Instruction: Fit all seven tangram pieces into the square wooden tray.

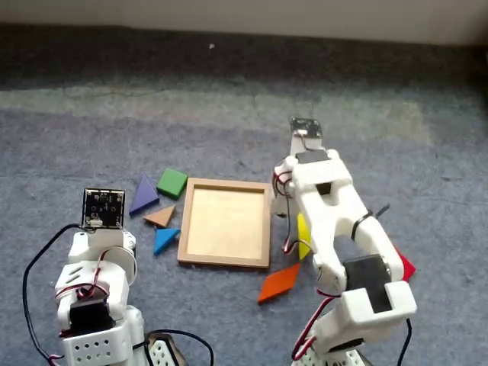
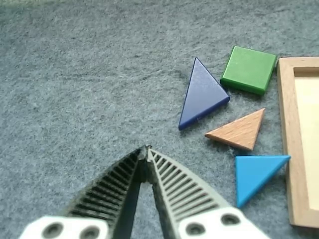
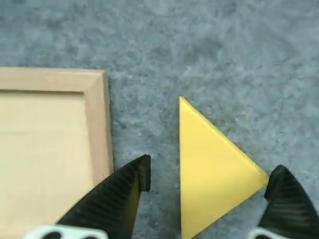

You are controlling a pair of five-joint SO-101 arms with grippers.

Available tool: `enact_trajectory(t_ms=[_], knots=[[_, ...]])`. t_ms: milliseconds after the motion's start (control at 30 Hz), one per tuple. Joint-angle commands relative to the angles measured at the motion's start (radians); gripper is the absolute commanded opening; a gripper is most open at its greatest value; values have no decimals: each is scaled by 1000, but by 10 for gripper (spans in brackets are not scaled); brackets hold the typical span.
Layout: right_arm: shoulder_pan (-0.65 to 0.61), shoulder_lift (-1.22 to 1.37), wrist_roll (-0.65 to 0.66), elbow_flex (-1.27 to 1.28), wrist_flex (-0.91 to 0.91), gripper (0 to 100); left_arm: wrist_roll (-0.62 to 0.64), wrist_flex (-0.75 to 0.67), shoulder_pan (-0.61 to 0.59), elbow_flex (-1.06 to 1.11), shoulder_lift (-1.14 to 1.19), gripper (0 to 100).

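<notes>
Your left hand (image 2: 146, 149) is hovering pinched together near the navy triangle (image 2: 202, 94), lying left of the tray (image 1: 185, 225); your right hand (image 3: 212, 169) is hanging spread apart around the yellow triangle (image 3: 204, 149), just right of the tray.

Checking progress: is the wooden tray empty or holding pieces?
Empty: the tray shows only bare wood inside its rim.

Fuzzy grey cloth (image 2: 75, 74) underneath; tray (image 2: 286, 124) is pale, smooth, matt wood; brown triangle (image 2: 239, 132) shows bare grain; yellow triangle (image 3: 209, 169) painted smooth; left gripper (image 2: 146, 149) ribbed matt plastic.
</notes>
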Motion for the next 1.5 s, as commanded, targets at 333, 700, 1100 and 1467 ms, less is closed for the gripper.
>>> enact_trajectory(t_ms=[333,700,1100,1467], knots=[[41,16,11,2,-27,354,2,-20,-7,-5,-2,8],[41,48,6,1,-71,353,2,-20,-7,-5,-2,8],[44,269,8,-226,107,127,2,-17,-7,-5,-2,8],[125,148,72,-222,102,60,2,-17,-7,-5,-2,8]])
